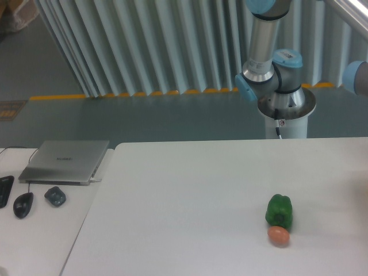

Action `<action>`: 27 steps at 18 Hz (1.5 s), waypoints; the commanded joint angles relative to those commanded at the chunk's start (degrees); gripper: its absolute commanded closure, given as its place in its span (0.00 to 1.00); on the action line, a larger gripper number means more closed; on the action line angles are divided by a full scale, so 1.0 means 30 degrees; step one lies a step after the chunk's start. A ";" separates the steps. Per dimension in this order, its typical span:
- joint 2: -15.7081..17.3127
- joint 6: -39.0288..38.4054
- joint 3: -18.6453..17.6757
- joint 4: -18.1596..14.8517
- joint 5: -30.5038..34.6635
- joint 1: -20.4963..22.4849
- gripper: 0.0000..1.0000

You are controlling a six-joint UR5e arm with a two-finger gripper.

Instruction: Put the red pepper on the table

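My jaws are out of the camera's view, so I cannot tell their state. No red pepper shows; on the bench (172, 195) a green pepper (279, 210) touches an orange-brown egg-shaped object (278, 236).

Soft even cool light, faint shadows under objects, slightly soft focus, mild glare perhaps on the worktop (190, 195)
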 joint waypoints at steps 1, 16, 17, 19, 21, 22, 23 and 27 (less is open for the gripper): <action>-0.0030 0.0058 0.0029 0.0000 0.0058 0.0059 0.00; -0.0996 -0.0029 -0.0557 -0.0205 0.2432 0.1436 0.00; -0.1085 -0.0029 -0.0557 -0.0176 0.2432 0.1466 0.00; -0.1231 -0.0029 -0.0527 -0.0175 0.2432 0.1553 0.00; -0.1523 -0.0058 -0.0586 -0.0175 0.2403 0.1641 0.00; -0.1699 -0.0058 -0.0586 -0.0175 0.2403 0.1700 0.00; -0.1701 -0.0029 -0.0586 -0.0175 0.2316 0.1932 0.00; -0.1759 0.0000 -0.0615 -0.0175 0.1846 0.2374 0.00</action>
